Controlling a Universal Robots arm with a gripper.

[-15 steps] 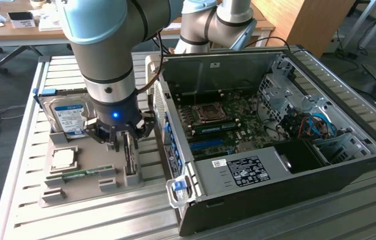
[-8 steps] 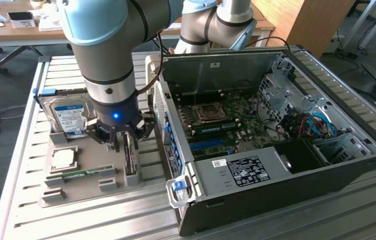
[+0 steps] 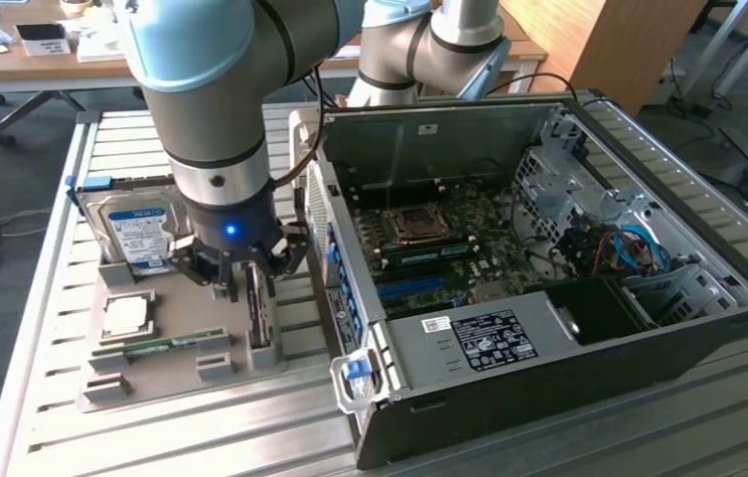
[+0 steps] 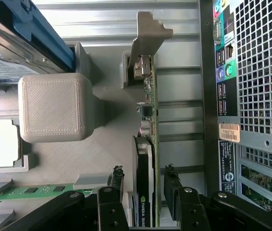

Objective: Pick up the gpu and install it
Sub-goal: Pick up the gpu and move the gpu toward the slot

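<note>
The graphics card (image 3: 262, 316) (image 4: 144, 154) stands on its long edge in a slot of the grey holder (image 3: 162, 376) (image 4: 112, 144) on the slatted worktop (image 3: 148, 437). The jaws are spread and straddle the card, one finger on each face with a slim gap at either side. A narrow strip of bare worktop separates the card from the back panel of the computer case (image 3: 691, 328) (image 4: 261, 72), which lies with its open side up. On the card's other side, a grey block (image 4: 54, 107) and the hard drive (image 3: 139, 234) (image 4: 6, 53) stand apart from it.
</note>
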